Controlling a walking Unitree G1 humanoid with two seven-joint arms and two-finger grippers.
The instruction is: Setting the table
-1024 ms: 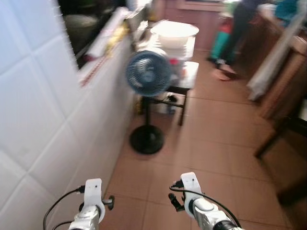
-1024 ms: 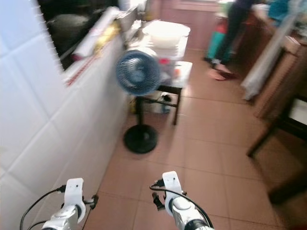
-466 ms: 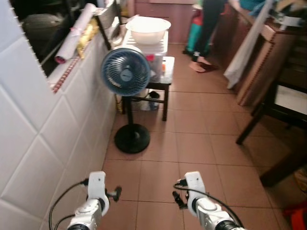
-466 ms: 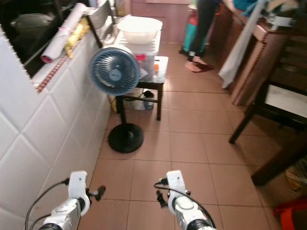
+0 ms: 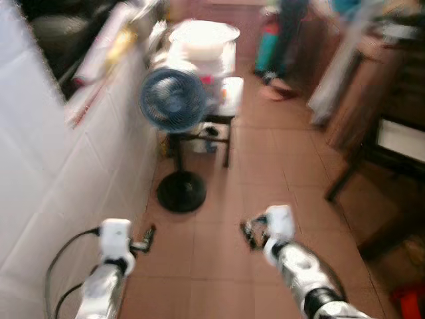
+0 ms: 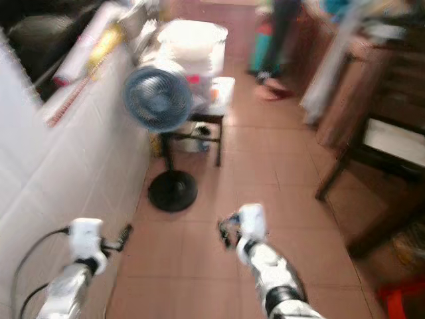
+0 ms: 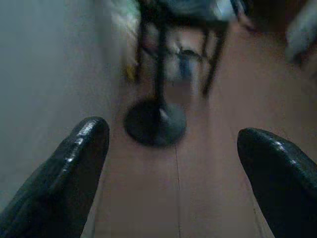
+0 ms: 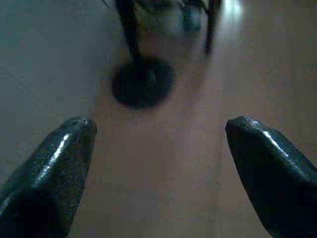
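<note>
Change: both arms have risen in the head views against half a second ago; the right gripper [image 5: 255,231] now sits at lower centre and the left gripper [image 5: 143,239] at lower left, and the picture has gone blurred, so the robot is likely walking
Camera shift: the fan [image 5: 174,100] and the small table [image 5: 222,100] behind it hold nearly the same spot, upper centre left
Left gripper: fingers [image 7: 74,168] spread wide, holding nothing, aimed at the fan's round base [image 7: 156,123] on the floor [image 5: 265,179]
Right gripper: fingers [image 8: 54,163] spread wide, also empty
Task thing: no plate or cutlery is in hand; a white bowl [image 5: 202,34] rests on a stack on the small surface, top centre, well apart from both grippers
Dining table: dark wooden legs [image 5: 345,176] at the right edge; what they belong to is unclear
Person: legs [image 5: 282,40] at the top, right of centre
Meaning: judged an approach step, with table setting not yet begun
Writing: none legible; blur hides any labels, though a red patch [image 5: 208,80] shows on a container under the bowl
</note>
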